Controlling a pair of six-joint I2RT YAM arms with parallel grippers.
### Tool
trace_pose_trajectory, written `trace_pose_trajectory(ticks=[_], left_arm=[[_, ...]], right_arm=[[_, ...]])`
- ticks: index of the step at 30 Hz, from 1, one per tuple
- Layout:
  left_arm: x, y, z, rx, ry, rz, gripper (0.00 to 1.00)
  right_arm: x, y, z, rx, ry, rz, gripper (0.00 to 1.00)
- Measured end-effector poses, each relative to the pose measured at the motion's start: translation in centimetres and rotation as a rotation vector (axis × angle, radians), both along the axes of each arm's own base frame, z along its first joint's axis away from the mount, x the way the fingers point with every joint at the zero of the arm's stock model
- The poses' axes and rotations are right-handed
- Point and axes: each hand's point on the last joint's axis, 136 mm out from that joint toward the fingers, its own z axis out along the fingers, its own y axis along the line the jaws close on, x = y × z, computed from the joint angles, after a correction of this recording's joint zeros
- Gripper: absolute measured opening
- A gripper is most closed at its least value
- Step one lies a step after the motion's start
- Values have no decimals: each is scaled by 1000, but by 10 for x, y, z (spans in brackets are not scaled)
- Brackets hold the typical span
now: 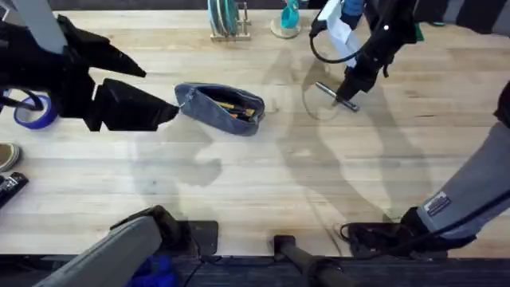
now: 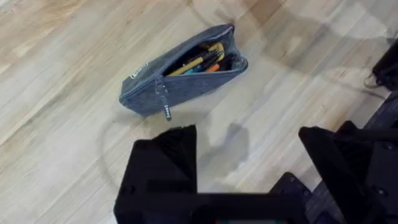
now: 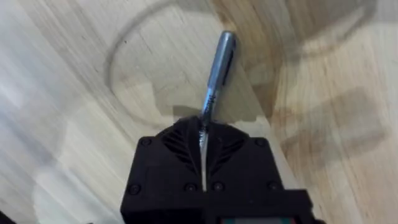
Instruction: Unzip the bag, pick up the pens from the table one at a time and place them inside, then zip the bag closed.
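On the table [image 1: 263, 175] the bag [image 1: 221, 107] lay unzipped, pens already showing inside, so I judged myself mid pick-and-place. My left gripper [image 2: 249, 162] hung wide open just beside the pouch's near end. My right gripper [image 3: 203, 140] was clamped on the silver pen [image 3: 217, 68], well right of the bag. Next, I reckoned, came lifting it, carrying it across and dropping it into the opening.

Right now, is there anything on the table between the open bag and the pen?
No. In the overhead view, only bare table lies between the bag and the pen.
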Motion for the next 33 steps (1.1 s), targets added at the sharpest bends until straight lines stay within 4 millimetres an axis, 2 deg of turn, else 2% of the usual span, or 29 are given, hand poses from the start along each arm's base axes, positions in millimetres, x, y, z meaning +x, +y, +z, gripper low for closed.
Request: trace_pose_trajectory(ticks=[6, 12, 17, 27, 33], left_arm=[[0, 0, 0, 0, 0, 0, 995], [0, 0, 0, 2, 1, 0, 995], [0, 0, 0, 2, 1, 0, 995], [0, 0, 0, 2, 1, 0, 995], [0, 0, 0, 2, 1, 0, 995]], right_arm=[[0, 10, 21, 6, -47, -5, 31], [-3, 28, 57, 22, -137, 34, 31], [-11, 41, 82, 34, -187, 62, 31], [-28, 66, 118, 64, -266, 107, 31], [-33, 72, 144, 99, -323, 40, 31]])
